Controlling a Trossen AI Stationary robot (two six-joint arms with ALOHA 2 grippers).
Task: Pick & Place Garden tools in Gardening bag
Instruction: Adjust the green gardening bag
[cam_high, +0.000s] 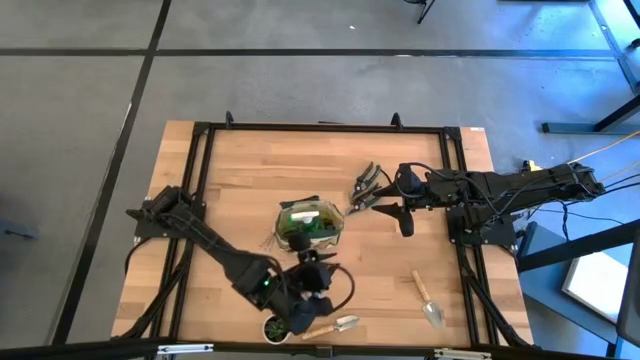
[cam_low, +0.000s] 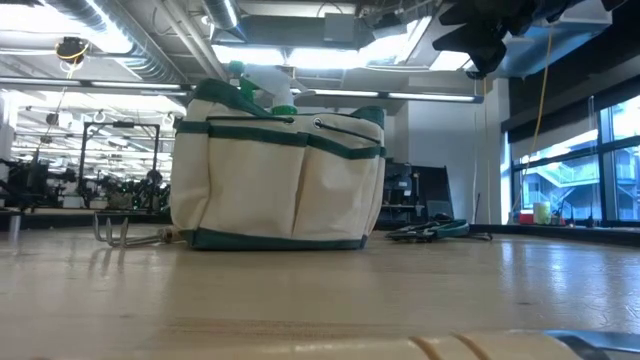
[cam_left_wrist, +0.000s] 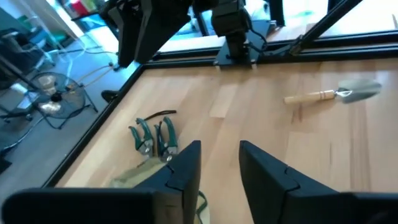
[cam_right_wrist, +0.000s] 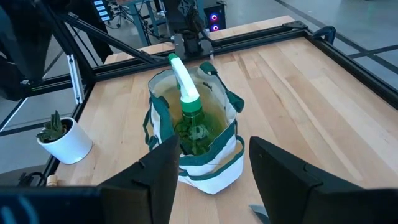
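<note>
A light wooden table (cam_high: 250, 180) in a black frame sits on grey floor; no writing on anything is readable. The gardening bag (cam_high: 310, 225) stands mid-table with a green spray bottle (cam_right_wrist: 189, 102) inside. Pruners (cam_high: 368, 187) lie beyond it, one trowel (cam_high: 428, 297) toward my right edge, another (cam_high: 335, 326) by the potted plant (cam_high: 274, 327). My left gripper (cam_high: 318, 272) hovers just beside the bag, fingers apart, empty. My right gripper (cam_high: 392, 208) hangs near the pruners, fingers apart, empty.

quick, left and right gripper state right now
left gripper: open, holding nothing, over the wooden table near the tan fabric bag.
right gripper: open, empty, facing that bag.
</note>
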